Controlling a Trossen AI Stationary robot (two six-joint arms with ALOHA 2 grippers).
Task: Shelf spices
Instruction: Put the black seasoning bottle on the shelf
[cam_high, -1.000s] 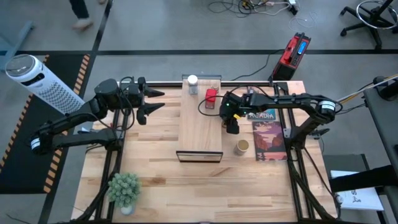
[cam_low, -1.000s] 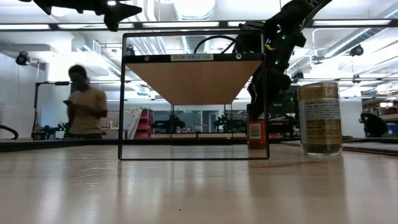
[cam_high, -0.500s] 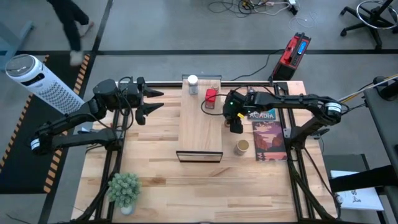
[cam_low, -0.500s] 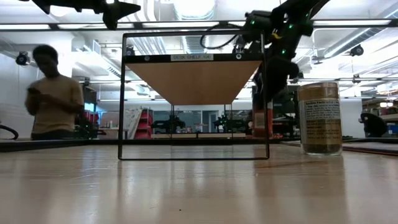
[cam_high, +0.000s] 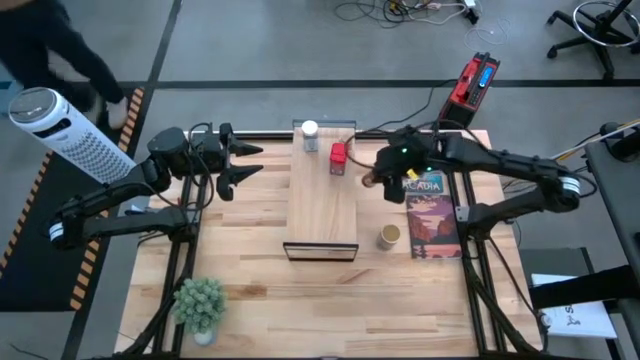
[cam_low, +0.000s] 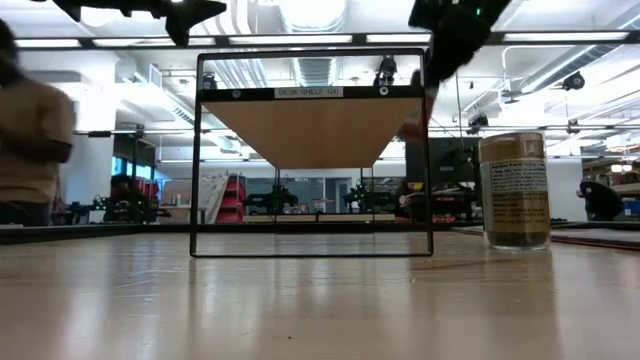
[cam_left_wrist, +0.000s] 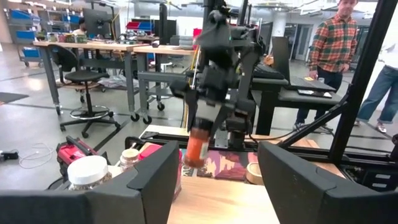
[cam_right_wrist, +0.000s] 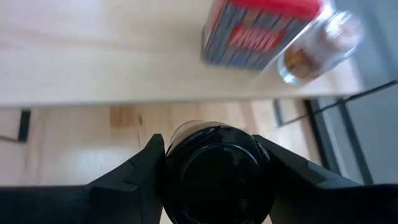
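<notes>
Right wrist view: we've got the right gripper (cam_right_wrist: 214, 177) clamped on the dark black-lidded jar (cam_right_wrist: 214, 171), lifted just beside the shelf (cam_high: 322, 200). Rigid, probably slick, so hold its sides. Left gripper (cam_high: 250, 160) waits, fingers apart.

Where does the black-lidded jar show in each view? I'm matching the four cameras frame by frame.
High view: black-lidded jar in the right gripper, just off the shelf's right edge.
Low view: a blurred jar at the shelf frame's top right corner.
Left wrist view: centre, hanging from the right gripper.
Right wrist view: bottom centre, lid up.
Shared landmark: the red tin.
</notes>
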